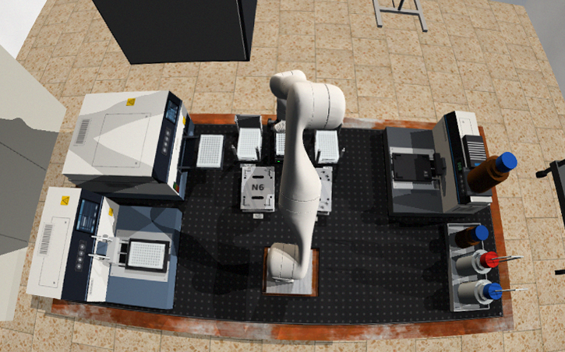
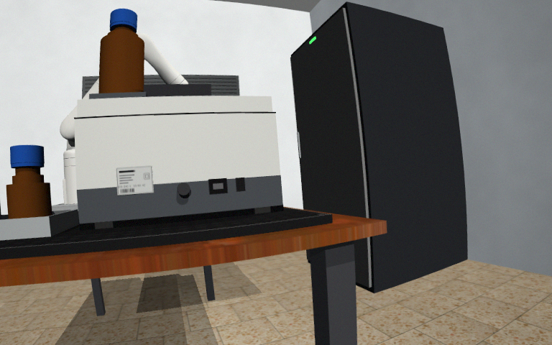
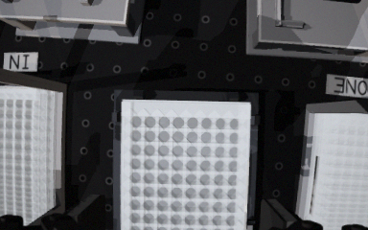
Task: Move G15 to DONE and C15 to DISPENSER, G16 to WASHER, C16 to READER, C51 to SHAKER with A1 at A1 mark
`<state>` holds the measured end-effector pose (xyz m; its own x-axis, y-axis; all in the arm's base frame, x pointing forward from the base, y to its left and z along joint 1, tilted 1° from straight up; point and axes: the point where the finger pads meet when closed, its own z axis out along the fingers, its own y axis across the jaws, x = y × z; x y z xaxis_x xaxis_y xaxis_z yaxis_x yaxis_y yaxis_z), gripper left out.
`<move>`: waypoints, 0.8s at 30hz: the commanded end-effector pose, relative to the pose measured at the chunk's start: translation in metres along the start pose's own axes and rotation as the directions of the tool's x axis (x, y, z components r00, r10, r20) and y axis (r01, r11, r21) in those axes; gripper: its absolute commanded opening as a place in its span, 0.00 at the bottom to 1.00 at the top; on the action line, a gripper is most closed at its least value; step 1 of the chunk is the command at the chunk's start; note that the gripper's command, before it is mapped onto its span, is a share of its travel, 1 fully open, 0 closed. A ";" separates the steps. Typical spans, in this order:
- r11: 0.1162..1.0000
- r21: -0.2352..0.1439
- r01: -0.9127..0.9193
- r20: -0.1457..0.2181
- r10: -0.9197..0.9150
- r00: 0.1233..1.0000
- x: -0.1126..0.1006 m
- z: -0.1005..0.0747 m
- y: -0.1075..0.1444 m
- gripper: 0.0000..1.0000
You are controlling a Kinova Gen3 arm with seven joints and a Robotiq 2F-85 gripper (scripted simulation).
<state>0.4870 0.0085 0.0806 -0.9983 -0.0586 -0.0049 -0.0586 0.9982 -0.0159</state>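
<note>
In the wrist view a white well plate (image 3: 184,163) lies flat on a dark station between the IN rack (image 3: 26,153) and the DONE rack (image 3: 335,163). Each rack holds a white plate. My gripper (image 3: 182,215) hovers straight above the middle plate, open and empty, with its dark fingertips at the lower left and lower right of the plate. In the overhead view the arm hides the gripper and most of this plate (image 1: 280,143). Another plate (image 1: 209,150) lies on the tray of the back left instrument. A further plate (image 1: 146,254) sits in the front left instrument. The right instrument's nest (image 1: 411,166) is empty.
The nest N6 (image 1: 257,187) stands empty in front of the DONE rack. A second nest (image 1: 326,188) is partly hidden by the arm. A brown bottle (image 1: 489,171) sits on the right instrument. A tray of bottles (image 1: 472,267) is at the front right.
</note>
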 end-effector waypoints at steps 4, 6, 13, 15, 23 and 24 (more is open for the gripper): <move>1.000 0.000 0.000 0.002 0.000 1.000 -0.001 -0.009 0.000 1.00; 1.000 0.000 0.000 0.002 0.000 1.000 -0.001 -0.012 0.000 1.00; 1.000 0.000 0.000 0.002 0.000 1.000 -0.001 -0.019 0.000 1.00; 1.000 0.000 0.000 0.002 0.000 1.000 -0.001 -0.021 0.000 1.00; 1.000 0.000 0.000 0.002 0.000 1.000 -0.001 -0.032 0.000 1.00; 1.000 0.000 0.000 0.002 0.000 1.000 -0.001 -0.032 0.000 1.00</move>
<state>0.4869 0.0090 0.1099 -0.9983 -0.0586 -0.0050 -0.0586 0.9982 -0.0159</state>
